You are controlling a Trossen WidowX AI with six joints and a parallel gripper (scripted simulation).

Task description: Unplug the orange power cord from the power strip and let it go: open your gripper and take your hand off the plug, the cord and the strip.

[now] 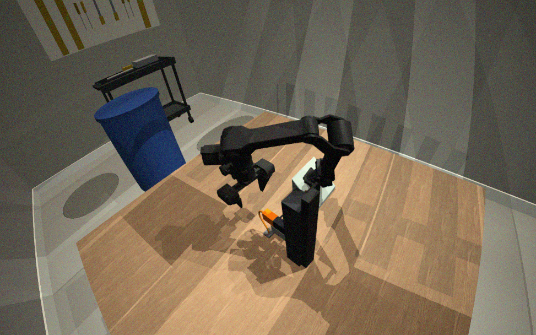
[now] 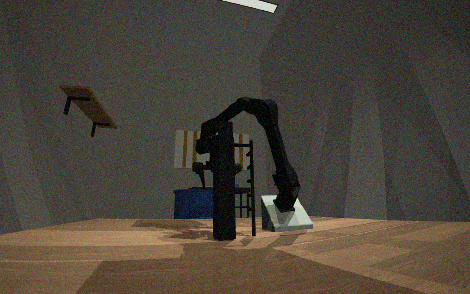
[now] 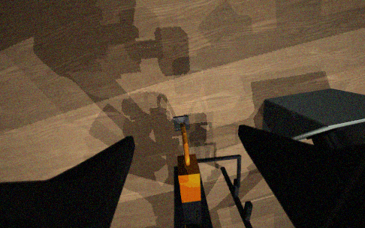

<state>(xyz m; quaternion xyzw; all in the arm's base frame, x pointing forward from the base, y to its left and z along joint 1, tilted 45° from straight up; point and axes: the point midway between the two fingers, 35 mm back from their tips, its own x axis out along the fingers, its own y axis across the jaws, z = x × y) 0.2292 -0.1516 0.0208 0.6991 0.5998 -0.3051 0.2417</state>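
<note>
The orange plug (image 1: 268, 215) (image 3: 189, 184) sits low beside the tall black power strip block (image 1: 301, 226) (image 2: 223, 189) (image 3: 318, 106), on a dark piece that reaches toward the block's side. I cannot tell whether it is seated in the strip. Its thin orange cord (image 1: 263, 225) (image 3: 185, 144) runs to a small grey anchor (image 3: 182, 121) on the table. My gripper (image 1: 249, 194) (image 3: 186, 135) is open wide and empty. It hangs well above and to the left of the plug, touching neither plug, cord nor strip. In the exterior view the block hides most of it.
A thin dark wire rack (image 2: 251, 182) (image 3: 236, 176) stands right beside the plug. The arm's pale wedge base (image 1: 327, 192) (image 2: 287, 219) is behind the block. A blue barrel (image 1: 140, 135) and a black cart (image 1: 136, 74) stand off the table at the far left.
</note>
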